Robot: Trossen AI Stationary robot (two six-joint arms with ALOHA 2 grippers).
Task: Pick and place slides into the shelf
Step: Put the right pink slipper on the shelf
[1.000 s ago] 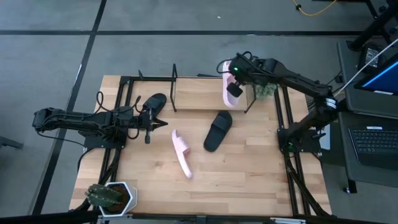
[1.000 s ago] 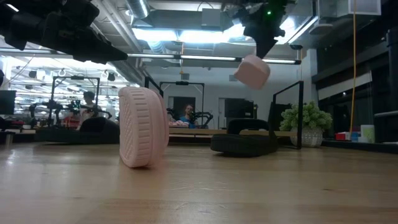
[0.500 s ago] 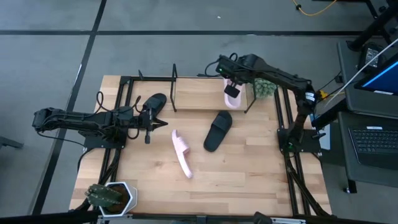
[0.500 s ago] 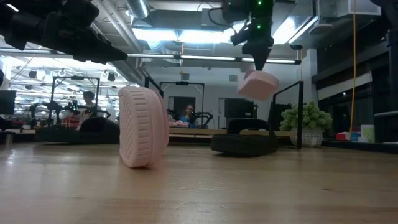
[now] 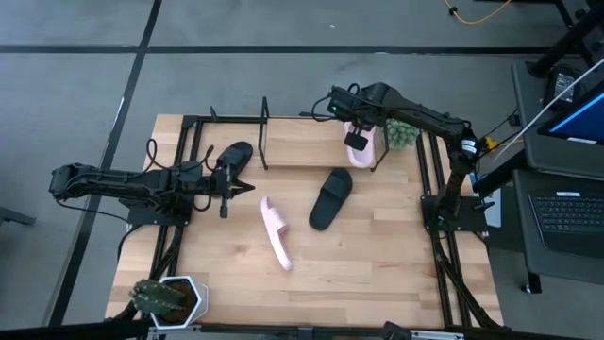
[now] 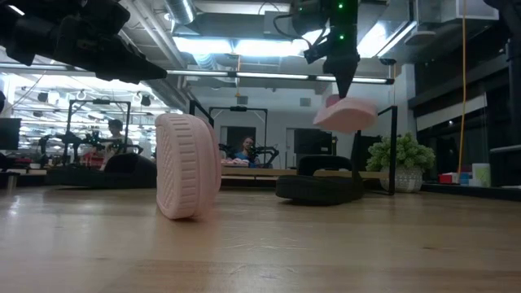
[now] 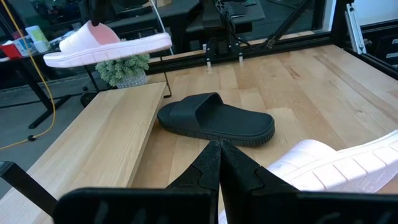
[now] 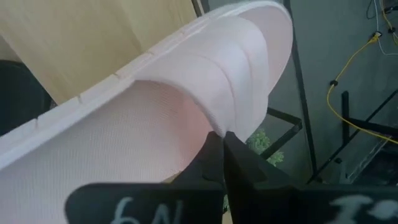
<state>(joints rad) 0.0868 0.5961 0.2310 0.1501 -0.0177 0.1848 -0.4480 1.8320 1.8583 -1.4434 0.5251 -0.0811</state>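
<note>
A: Where is the pink slide (image 5: pixel 366 142) the right arm is carrying?

B: In the air above the shelf (image 5: pixel 302 153), at the board's 3 o'clock end. The right tool (image 5: pixel 356 140) pinches its strap from above, fingers pressed onto the strap edge, as the right wrist view shows. From the low view the slide (image 6: pixel 345 116) hangs nearly level, sole down, clear of the board, which I judge suits setting it flat rather than dropping it on edge.

A: And the other slides?

B: None is on the shelf yet. One black slide (image 5: pixel 330 197) lies flat on the worktop (image 5: pixel 377 264) at about 5 o'clock from the shelf's middle. The second pink slide (image 5: pixel 276 232) stands on its side edge, near 6 o'clock from the shelf. The other black slide (image 5: pixel 232 161) lies just off the shelf's 9 o'clock end.

A: What is the left arm doing?

B: It waits well above the worktop at 9 o'clock. The left tool (image 5: pixel 225 192) sits beside that black slide, fingers pressed together and holding nothing.

A: Any risk?

B: The shelf's thin metal end frame stands close by the carried slide, so lowering it could clip that frame. Placing it at the far end would leave room for three more.
</note>
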